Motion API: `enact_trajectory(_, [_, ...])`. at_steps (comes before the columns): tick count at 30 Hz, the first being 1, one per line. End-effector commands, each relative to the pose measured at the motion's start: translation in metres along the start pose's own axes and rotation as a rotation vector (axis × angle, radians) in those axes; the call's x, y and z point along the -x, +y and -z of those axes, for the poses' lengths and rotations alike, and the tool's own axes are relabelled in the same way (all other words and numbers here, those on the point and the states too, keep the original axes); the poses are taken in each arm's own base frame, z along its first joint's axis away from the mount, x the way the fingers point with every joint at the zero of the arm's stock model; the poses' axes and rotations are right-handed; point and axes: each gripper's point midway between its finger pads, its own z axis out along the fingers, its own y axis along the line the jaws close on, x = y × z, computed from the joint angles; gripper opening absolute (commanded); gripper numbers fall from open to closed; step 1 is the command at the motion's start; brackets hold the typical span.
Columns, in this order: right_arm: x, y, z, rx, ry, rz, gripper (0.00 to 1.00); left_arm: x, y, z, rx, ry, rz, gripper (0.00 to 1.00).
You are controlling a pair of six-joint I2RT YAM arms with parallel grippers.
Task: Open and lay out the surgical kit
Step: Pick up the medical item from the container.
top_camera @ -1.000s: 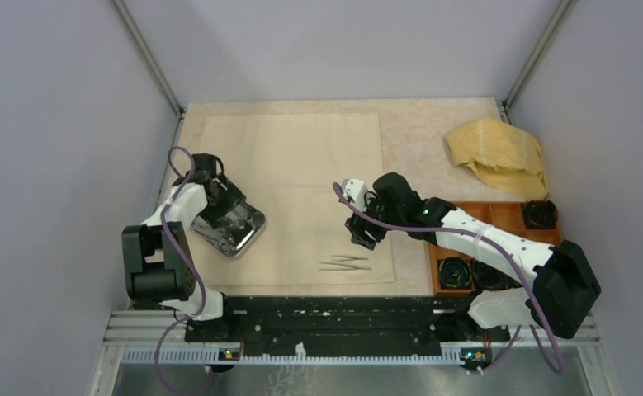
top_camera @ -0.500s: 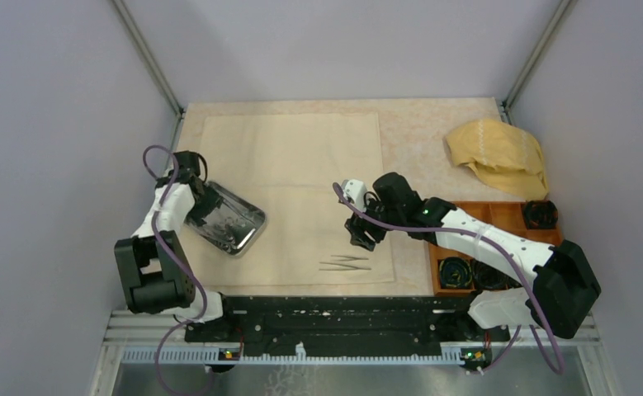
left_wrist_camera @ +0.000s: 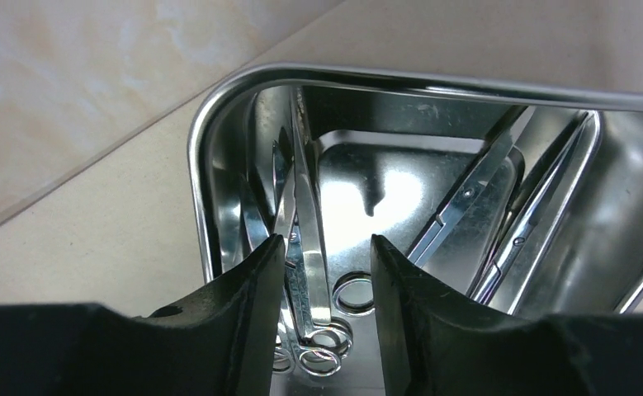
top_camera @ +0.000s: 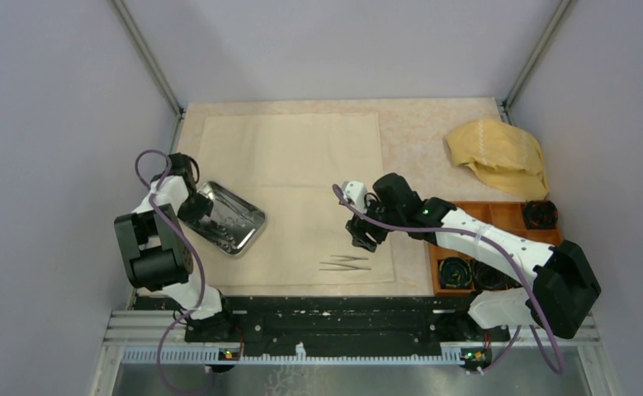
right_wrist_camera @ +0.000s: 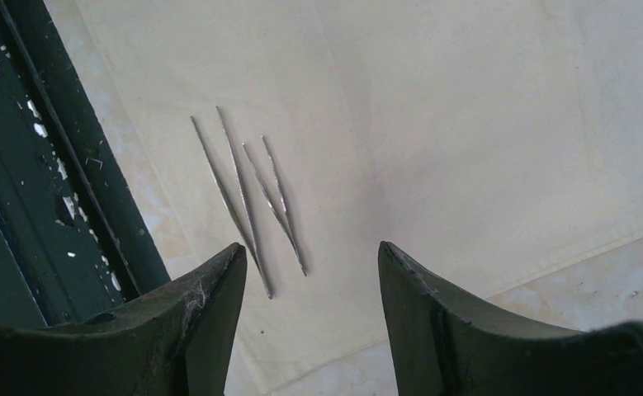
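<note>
The pale cream cloth sheet (top_camera: 301, 177) lies spread flat on the table. The shiny steel tray (top_camera: 234, 219) sits on its left part. In the left wrist view the tray (left_wrist_camera: 219, 124) holds several steel scissors (left_wrist_camera: 309, 239), some along its right side (left_wrist_camera: 466, 198). My left gripper (top_camera: 192, 206) is open at the tray's left end, its fingers (left_wrist_camera: 248, 313) either side of the scissor handles. Two tweezers (top_camera: 345, 263) lie on the cloth near the front edge. My right gripper (top_camera: 361, 235) is open and empty just above them, with the tweezers (right_wrist_camera: 248, 194) ahead of its fingertips.
A mustard-yellow cloth (top_camera: 499, 155) lies crumpled at the back right. An orange compartment box (top_camera: 499, 247) with black coils stands at the right, under the right arm. The black base rail (right_wrist_camera: 45, 165) runs along the near edge.
My left gripper has drawn back to the left, from over the tray to its left end, and the tray has not moved. The right arm has not moved.
</note>
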Motion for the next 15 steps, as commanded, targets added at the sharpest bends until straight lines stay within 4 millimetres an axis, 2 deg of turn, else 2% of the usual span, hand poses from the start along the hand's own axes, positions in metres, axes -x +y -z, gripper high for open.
enact_trajectory(1, [0.015, -0.006, 0.012, -0.036, -0.043, 0.035, 0.60, 0.018, 0.002, 0.007, 0.023, -0.063, 0.027, 0.51])
enact_trajectory(4, [0.013, -0.011, 0.013, -0.057, -0.030, 0.042, 0.60, 0.016, 0.008, -0.001, 0.039, -0.070, 0.031, 0.48])
enact_trajectory(8, [0.014, -0.015, 0.013, -0.073, -0.014, 0.054, 0.60, 0.016, 0.003, -0.014, 0.038, -0.056, 0.027, 0.44])
enact_trajectory(12, [0.015, -0.017, 0.015, -0.079, -0.003, 0.059, 0.60, 0.016, 0.000, -0.021, 0.065, -0.024, 0.014, 0.43])
enact_trajectory(15, [0.014, -0.018, 0.018, -0.090, 0.005, 0.055, 0.61, 0.014, 0.009, -0.023, 0.118, -0.019, 0.027, 0.46])
